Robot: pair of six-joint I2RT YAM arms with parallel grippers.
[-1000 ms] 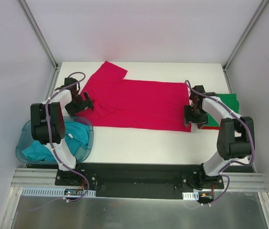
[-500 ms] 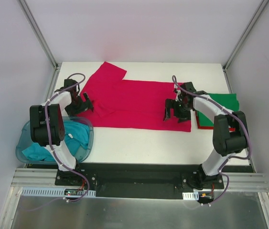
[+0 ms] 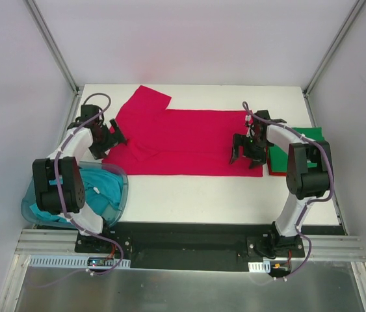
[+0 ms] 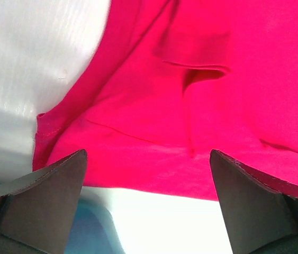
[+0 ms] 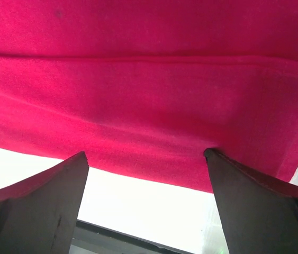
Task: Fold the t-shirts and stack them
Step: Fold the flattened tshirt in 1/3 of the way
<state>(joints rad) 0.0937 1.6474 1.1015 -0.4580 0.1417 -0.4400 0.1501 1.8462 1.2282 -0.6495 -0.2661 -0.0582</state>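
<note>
A crimson red t-shirt (image 3: 183,140) lies spread flat across the middle of the table, one sleeve pointing to the far left. My left gripper (image 3: 111,138) is open at the shirt's left near corner; in the left wrist view the red cloth (image 4: 191,95) lies just ahead of the open gripper (image 4: 147,154). My right gripper (image 3: 242,151) is open over the shirt's right near edge, and its right fingertip (image 5: 212,159) touches the hem (image 5: 149,159). A folded green t-shirt (image 3: 303,140) lies at the right on a red one (image 3: 277,172). A teal t-shirt (image 3: 101,188) sits in the tub.
The translucent blue tub (image 3: 123,195) stands at the near left, close beside the left arm. Metal frame posts rise at the table's far corners. White table (image 3: 196,198) shows between the red shirt and the arm bases.
My right gripper has opened and moved left from the shirt's right end beside the green stack onto the shirt's near edge. The left gripper has risen slightly.
</note>
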